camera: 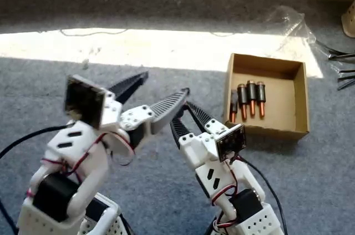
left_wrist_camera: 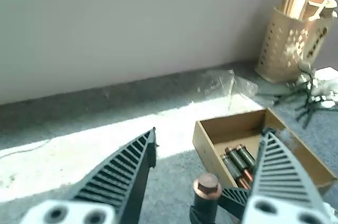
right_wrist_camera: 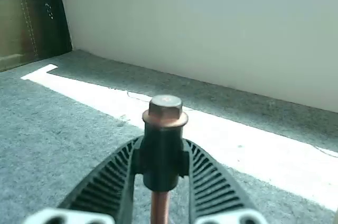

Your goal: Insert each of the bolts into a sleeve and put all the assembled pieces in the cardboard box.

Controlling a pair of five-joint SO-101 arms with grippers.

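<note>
Right tool (right_wrist_camera: 161,147) clenches a black sleeve (right_wrist_camera: 160,165) with copper bolt (right_wrist_camera: 165,110); left tool (left_wrist_camera: 211,134) gapes, released; brown cardboard box (camera: 282,101) holds four pieces (camera: 250,97).

No text, label, number or sign readable anywhere. Cardboard box (camera: 272,129) walls plain brown, no print legible. Basket (left_wrist_camera: 293,42) by the wall unmarked too.
</note>
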